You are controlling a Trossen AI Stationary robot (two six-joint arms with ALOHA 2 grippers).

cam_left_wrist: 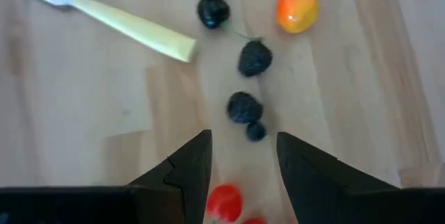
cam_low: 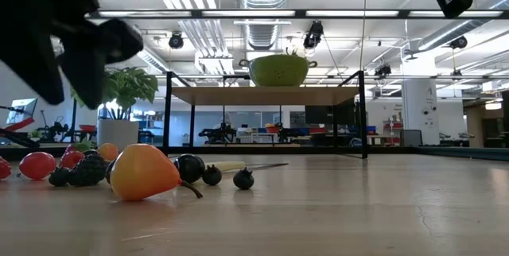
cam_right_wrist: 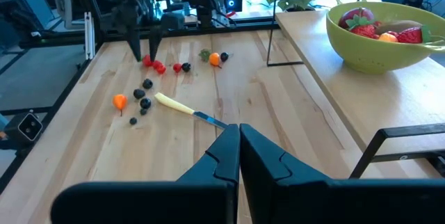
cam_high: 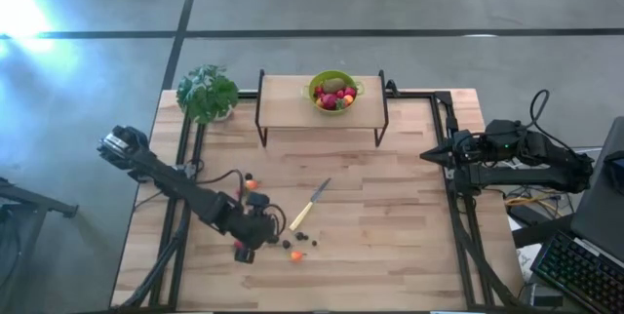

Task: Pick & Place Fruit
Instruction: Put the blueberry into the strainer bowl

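The small loose fruit pieces (cam_high: 283, 241), red, dark and orange, lie scattered on the pale wooden surface (cam_high: 390, 216) in the lower left of the high view. An orange-yellow pear-shaped piece (cam_left_wrist: 297, 8) and several dark berries (cam_left_wrist: 244, 107) sit just past a red strawberry-like piece (cam_left_wrist: 224, 200). More fruit, including a brown-green kiwi-like ball (cam_high: 334, 87), fills the lime-green bowl (cam_high: 332, 91) on the raised wooden shelf (cam_high: 288, 104) at upper centre.

The left gripper (cam_left_wrist: 243, 156) hangs just above the surface beside the scattered pieces, its dark fingers (cam_left_wrist: 189, 165) spread apart with the red piece showing in the gap; it holds nothing. A pale-handled knife (cam_high: 310, 204) lies near the berries. A leafy green potted plant (cam_high: 207, 92) stands at the upper left corner of the surface.

The right gripper (cam_right_wrist: 239, 147) waits at the right edge of the surface, its fingers pressed together and empty.
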